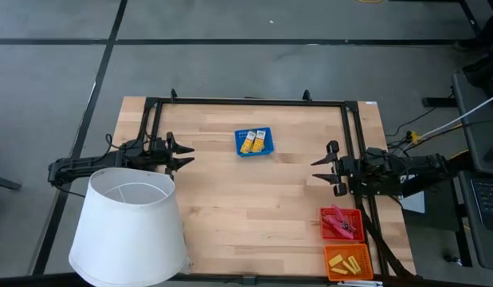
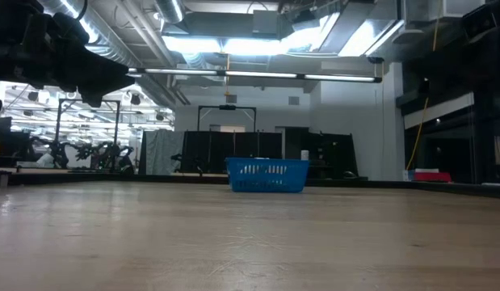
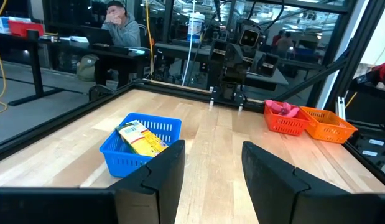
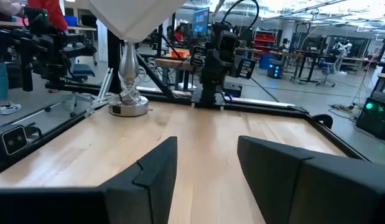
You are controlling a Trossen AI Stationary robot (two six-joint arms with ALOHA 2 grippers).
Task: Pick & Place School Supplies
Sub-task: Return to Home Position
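In the blue tray [image 1: 254, 153] lie two yellow packs [image 1: 248, 143]; left gripper [image 1: 190, 155], right gripper [image 1: 313, 171] both spread, empty.

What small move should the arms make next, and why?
Probably just settle both arms at rest: yellow packs lie in the blue tray, red tools in the red tray, yellow blocks in the orange tray; left gripper and right gripper hang open.

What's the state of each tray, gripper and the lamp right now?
Blue tray: holds yellow packs.
Red tray: holds red tools.
Orange tray: holds yellow blocks.
Left gripper: open, empty, above table's left side.
Right gripper: open, empty, above its right side.
Lamp: upright.
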